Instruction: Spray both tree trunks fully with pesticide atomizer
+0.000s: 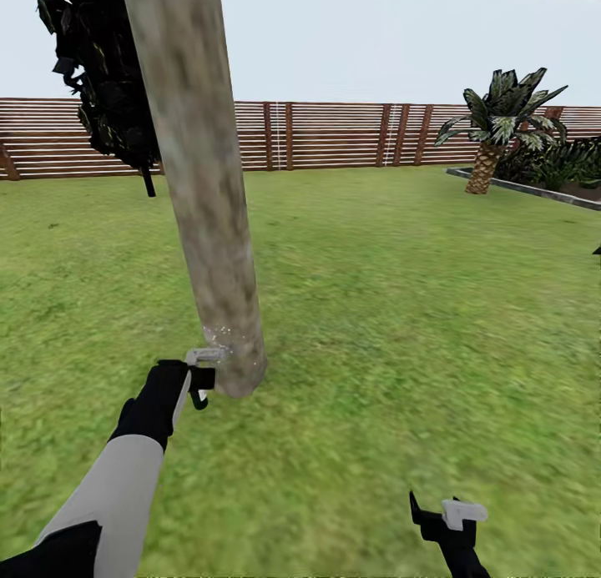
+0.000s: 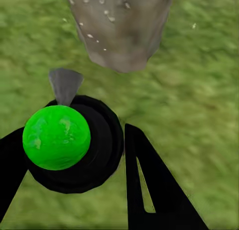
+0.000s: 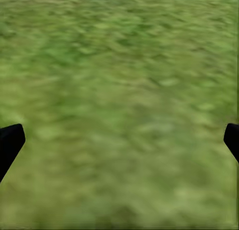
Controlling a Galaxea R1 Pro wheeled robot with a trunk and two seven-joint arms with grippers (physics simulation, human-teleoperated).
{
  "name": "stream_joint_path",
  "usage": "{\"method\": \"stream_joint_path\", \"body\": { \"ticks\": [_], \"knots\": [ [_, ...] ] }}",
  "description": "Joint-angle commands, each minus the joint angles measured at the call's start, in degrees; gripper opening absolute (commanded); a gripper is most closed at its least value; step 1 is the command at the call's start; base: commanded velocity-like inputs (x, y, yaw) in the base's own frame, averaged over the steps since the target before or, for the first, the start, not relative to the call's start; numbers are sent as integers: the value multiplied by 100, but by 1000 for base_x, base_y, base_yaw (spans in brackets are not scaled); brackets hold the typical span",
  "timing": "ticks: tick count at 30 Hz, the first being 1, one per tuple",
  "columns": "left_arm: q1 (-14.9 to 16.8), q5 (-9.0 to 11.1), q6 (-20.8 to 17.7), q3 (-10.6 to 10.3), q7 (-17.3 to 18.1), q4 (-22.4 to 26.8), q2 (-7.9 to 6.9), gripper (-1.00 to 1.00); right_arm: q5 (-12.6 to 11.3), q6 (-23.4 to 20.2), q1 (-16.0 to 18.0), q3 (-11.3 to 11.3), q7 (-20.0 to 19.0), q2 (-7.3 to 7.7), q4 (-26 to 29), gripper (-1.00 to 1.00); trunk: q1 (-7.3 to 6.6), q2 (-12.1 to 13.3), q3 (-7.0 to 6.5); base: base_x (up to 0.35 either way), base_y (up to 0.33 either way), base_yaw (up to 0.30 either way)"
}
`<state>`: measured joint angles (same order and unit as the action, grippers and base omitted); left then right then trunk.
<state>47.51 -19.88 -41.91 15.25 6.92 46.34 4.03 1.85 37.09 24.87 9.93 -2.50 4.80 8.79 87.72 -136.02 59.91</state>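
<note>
Nearest the head camera, the left gripper (image 1: 199, 386) sits low beside the pale tree trunk (image 1: 204, 186) — its fingers (image 2: 154, 185) closed around the pesticide atomizer (image 2: 64, 143), grey nozzle aimed at the droplet-speckled trunk base. Right gripper (image 1: 446, 515) hovers over the grass floor (image 1: 401, 311), spread wide, holding nothing.

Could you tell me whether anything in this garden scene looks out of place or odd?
Nothing looks damaged. The only mark is a patch of whitish droplets low on the tree trunk, just ahead of the atomizer in the left gripper.
</note>
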Motion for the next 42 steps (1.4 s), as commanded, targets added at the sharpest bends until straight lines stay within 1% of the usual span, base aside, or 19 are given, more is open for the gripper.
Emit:
{"method": "stream_joint_path", "body": {
  "ticks": [1, 4, 6, 8, 10, 14, 20, 22, 23, 26, 28, 30, 34, 35, 37, 38, 39, 40, 42],
  "knots": [
    [-3, 12, -1, -3, -2, 7, 10, -100, 0, 0, 0, 0, 1, -1, 0, 100, 0, 0, 0, -38, 8, 0],
    [29, 17, -2, -4, 0, 14, 79, -100, 0, 0, 0, 0, 0, -1, 0, 100, 0, 0, 0, -13, 3, 0],
    [63, 19, -2, -122, -6, 15, 219, -100, 0, 0, 0, 0, 1, 1, 0, 100, 0, 0, 0, -2, 1, 0],
    [82, 22, -23, -216, -6, 22, 298, -100, 0, 0, 0, 0, 0, 1, 0, 100, 0, 0, 0, -1, 0, 0],
    [124, 27, -95, -255, -7, 32, 340, -100, 0, 0, 0, 0, 0, 3, 0, 100, 0, 0, 0, 0, 0, 0],
    [135, 28, -143, -242, -7, 125, 287, -100, 0, 0, 0, 0, 2, 3, 0, 100, 0, 0, 0, 0, 0, 0],
    [136, 33, -263, -214, 1, 375, 55, -100, 0, 0, 0, 0, -1, 0, 0, 100, 0, 0, 0, 0, 0, 0],
    [126, 34, -297, -234, 2, 415, 66, -100, 0, 0, 0, 0, -2, 1, 0, 100, 0, 0, 0, 0, 0, 0],
    [122, 32, -305, -245, 2, 427, 91, -100, 0, 0, 0, 0, -1, 0, 0, 100, 0, 0, 0, 0, 0, 0],
    [139, 28, -314, -270, 2, 445, 339, -100, 0, 0, 0, 0, 0, -3, 0, 100, 0, 0, 0, -159, 0, 0],
    [147, 28, -311, -277, 2, 446, 437, -100, 0, 0, 0, 0, -3, -2, 0, 100, 0, 0, 0, -285, 0, 0],
    [151, 28, -315, -336, 2, 446, 469, -100, 0, 0, 0, 0, -2, -1, 0, 100, 0, 0, 0, -142, 0, 0],
    [153, 25, -365, -398, 2, 579, 432, -100, 0, 0, 0, 0, -3, -2, 0, 100, 0, 0, 0, -25, 0, 0],
    [153, 27, -576, -392, 2, 762, 407, -100, 0, 0, 0, 0, -4, -4, 0, 100, 0, 0, 0, -4, 0, 0],
    [157, 23, -847, -383, 7, 956, 351, -100, 0, 0, 0, 0, -1, -1, 0, 100, 0, 0, 0, -2, 0, 0],
    [160, 28, -1015, -376, 9, 1147, 241, -100, 0, 0, 0, 0, -1, 2, 0, 100, 0, 0, 0, 0, 0, 0],
    [161, 31, -1062, -372, 10, 1222, 183, -100, 0, 0, 0, 0, -2, 1, 0, 100, 0, 0, 0, 0, 0, 0],
    [162, 35, -1123, -365, 10, 1326, 62, -100, 0, 0, 0, 0, 0, 1, 0, 100, 0, 0, 0, 0, 0, 0],
    [160, 36, -1141, -360, 14, 1357, 17, -100, 0, 0, 0, 0, -1, -1, 0, 100, 0, 0, 0, 0, 0, 0]
  ]
}}
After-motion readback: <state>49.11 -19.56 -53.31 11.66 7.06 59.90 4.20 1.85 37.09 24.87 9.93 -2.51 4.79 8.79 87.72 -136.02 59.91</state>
